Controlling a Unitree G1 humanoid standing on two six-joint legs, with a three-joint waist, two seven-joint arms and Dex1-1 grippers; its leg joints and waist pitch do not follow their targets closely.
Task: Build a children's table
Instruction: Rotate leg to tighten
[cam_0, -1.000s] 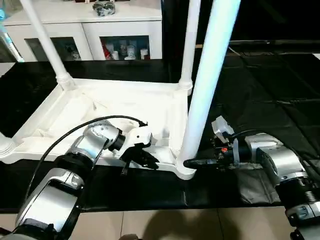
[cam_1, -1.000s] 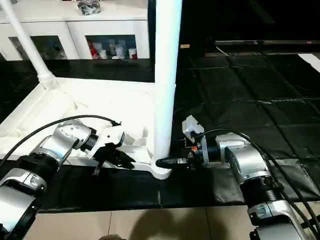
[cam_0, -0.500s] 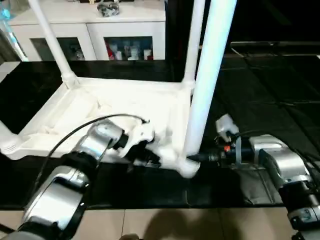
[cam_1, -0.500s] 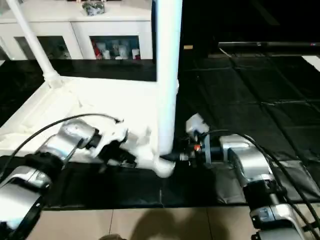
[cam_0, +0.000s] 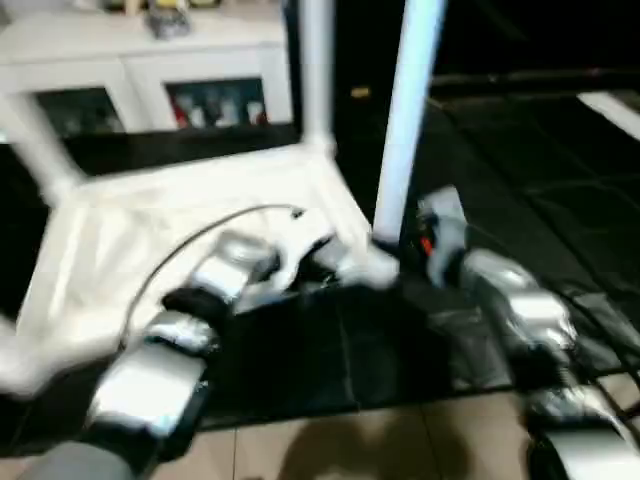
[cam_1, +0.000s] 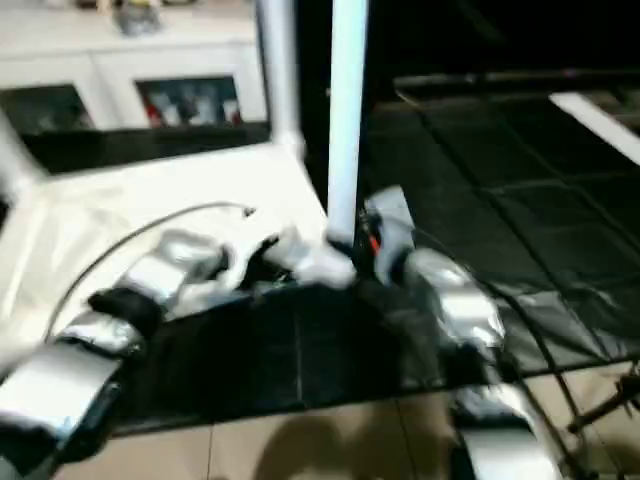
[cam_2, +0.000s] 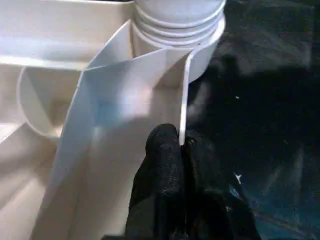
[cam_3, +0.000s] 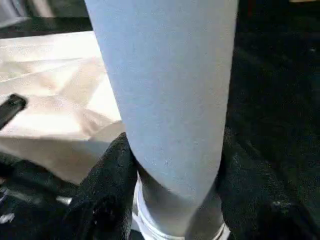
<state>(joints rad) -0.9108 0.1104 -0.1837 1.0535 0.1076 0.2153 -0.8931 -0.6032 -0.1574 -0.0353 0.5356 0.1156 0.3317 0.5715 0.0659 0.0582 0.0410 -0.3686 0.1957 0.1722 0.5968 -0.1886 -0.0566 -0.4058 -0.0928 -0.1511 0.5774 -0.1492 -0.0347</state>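
A black mat with faint seams crossing it covers the work table and carries the work. Directly on it lies the upturned tabletop, white, ribbed underside facing up, with white legs standing upright from its corner sockets. Along the near edge the mat ends and a strip of pale tiled floor shows. At the far side a white cabinet with glass doors stands at the mat's edge
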